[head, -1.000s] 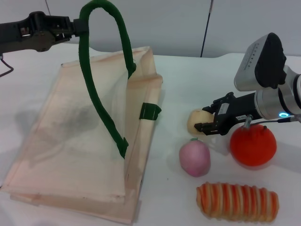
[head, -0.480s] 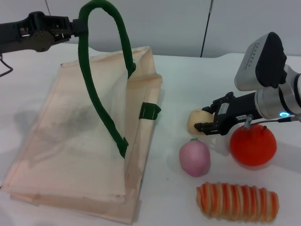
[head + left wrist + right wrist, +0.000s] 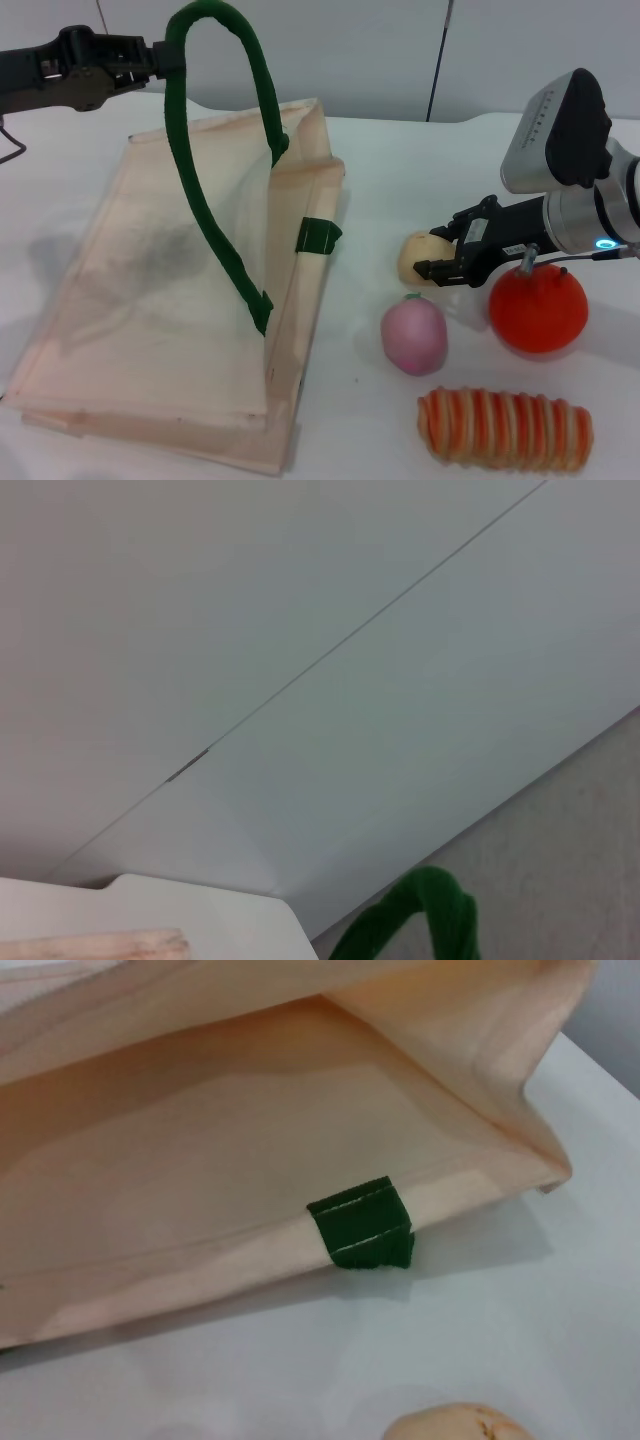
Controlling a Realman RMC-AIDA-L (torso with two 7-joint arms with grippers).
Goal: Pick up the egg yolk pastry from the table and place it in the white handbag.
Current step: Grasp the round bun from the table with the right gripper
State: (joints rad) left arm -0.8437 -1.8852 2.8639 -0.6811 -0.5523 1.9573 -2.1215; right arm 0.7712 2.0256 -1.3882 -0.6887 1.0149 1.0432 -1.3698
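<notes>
White table (image 3: 420, 170) in the head view: left gripper (image 3: 160, 58) clenched on the white handbag (image 3: 170, 300)'s green handle (image 3: 215, 240), holding it up, while right gripper (image 3: 440, 262) is around the egg yolk pastry (image 3: 415, 255), jaws either side, can't tell if they're pressing. Left wrist view is just grey wall and a bit of handle. Right wrist view has the bag's open mouth and the pastry at the frame's edge, on the table near the bag.

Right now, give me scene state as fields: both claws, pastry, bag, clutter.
left claw: shut on the bag's green handle, holding it up above the bag
right claw: at the pastry, low over the table; grip unclear
pastry: on the table, right of the bag, not in it
bag: lying flat, mouth facing the pastry
clutter: pink fruit, red fruit, striped roll
</notes>
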